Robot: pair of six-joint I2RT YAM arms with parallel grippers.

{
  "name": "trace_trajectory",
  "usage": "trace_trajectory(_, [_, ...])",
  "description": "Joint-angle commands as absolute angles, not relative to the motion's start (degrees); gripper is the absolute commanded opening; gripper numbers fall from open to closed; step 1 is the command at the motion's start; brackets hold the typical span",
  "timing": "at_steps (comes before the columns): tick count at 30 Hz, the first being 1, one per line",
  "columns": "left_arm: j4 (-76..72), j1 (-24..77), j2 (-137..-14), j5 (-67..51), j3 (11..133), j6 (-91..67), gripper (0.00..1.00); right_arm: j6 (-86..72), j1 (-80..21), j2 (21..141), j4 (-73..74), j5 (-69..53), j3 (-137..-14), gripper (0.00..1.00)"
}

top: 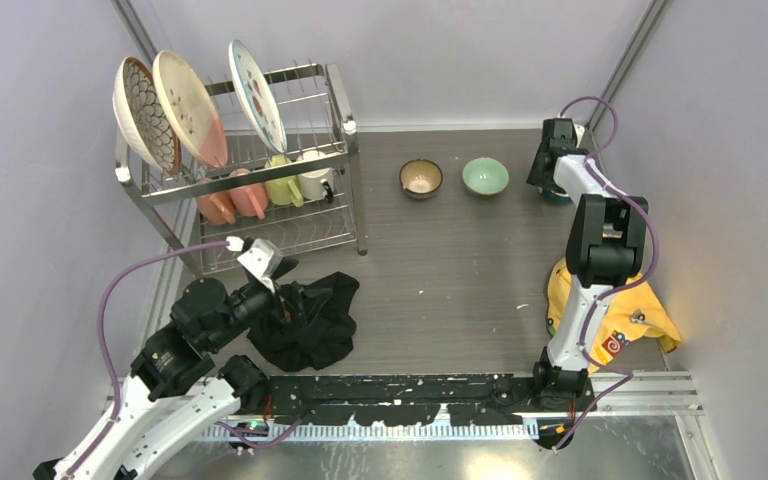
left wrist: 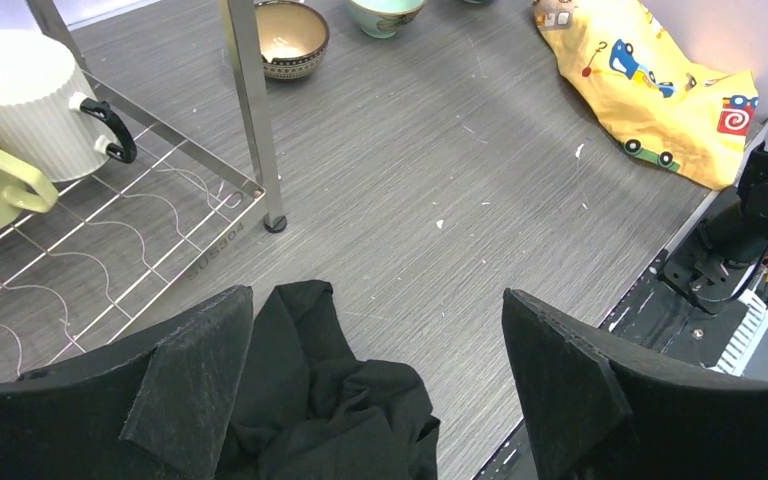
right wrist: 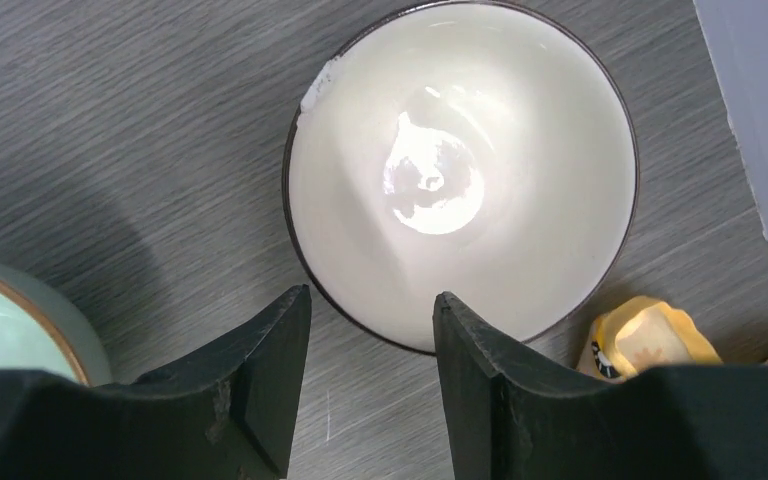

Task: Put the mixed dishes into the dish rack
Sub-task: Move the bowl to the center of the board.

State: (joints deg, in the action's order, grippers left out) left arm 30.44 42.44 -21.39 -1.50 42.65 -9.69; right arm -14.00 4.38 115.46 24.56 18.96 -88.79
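**Right gripper [right wrist: 370, 300] above a bowl [right wrist: 460, 180].** The bowl has a glossy white inside and a dark rim. It stands upright on the table [right wrist: 110, 120], directly below and ahead of the fingertips, with its near rim showing in the gap between them. The jaws stand partly apart and clasp nothing. Whether they touch the rim cannot be made out. A green bowl [right wrist: 0, 320] lies just to the tool's left and a yellow cloth [right wrist: 640, 340] just to its right.

**Handling, as judged.** The bowl is glazed ceramic: rigid, slick, breakable and of modest weight, with what looks like a chip on the rim. The best hold is one finger inside the wall and one outside, pinching the rim firmly but not hard.

**Pose.** The right arm is stretched far forward, with the wrist bent to point straight down. The left gripper [left wrist: 375, 300] is spread wide and empty, low over a black cloth [left wrist: 330, 400], with the rack [left wrist: 250, 100] ahead to its left.
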Motion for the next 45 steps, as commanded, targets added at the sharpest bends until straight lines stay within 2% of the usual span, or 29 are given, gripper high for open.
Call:
trace_trajectory(1, [28.7, 42.6, -21.6, -0.7, 42.6, -7.6, 0.95, -8.8, 5.7, 116.6, 24.3, 16.6, -93.9, 0.53])
trace_trajectory(11, [28.2, 42.6, -19.9, 2.3, 42.0, -7.3, 0.93, -5.7, 6.1, 119.3, 29.1, 11.8, -100.3, 0.52])
trace_trajectory(20, [28.2, 42.6, -18.4, 4.6, 41.6, -7.2, 0.92, -5.7, 6.1, 122.8, 30.3, 12.8, -102.4, 0.47])
trace_trajectory(23, [28.2, 42.6, -18.0, 4.8, 41.6, -7.0, 0.92, -5.9, 6.1, 123.0, 31.0, 13.1, -102.2, 0.42])
trace_trajectory(26, [28.2, 42.6, -17.7, 5.3, 41.5, -7.0, 0.91, -6.9, 6.1, 122.0, 31.6, 13.3, -101.6, 0.33])
trace_trajectory(33, [28.1, 42.6, -16.6, 6.9, 41.1, -6.9, 0.92, -9.9, 5.5, 114.9, 33.0, 9.9, -95.6, 0.17])
trace_trajectory(39, [27.9, 42.6, -16.0, 7.6, 40.8, -6.9, 0.91, -12.5, 0.2, 105.6, 32.7, 5.9, -86.2, 0.14])
trace_trajectory(45, [28.0, 42.6, -15.7, 7.8, 40.8, -6.8, 0.91, -15.6, -11.5, 97.6, 31.8, 6.1, -78.4, 0.14])
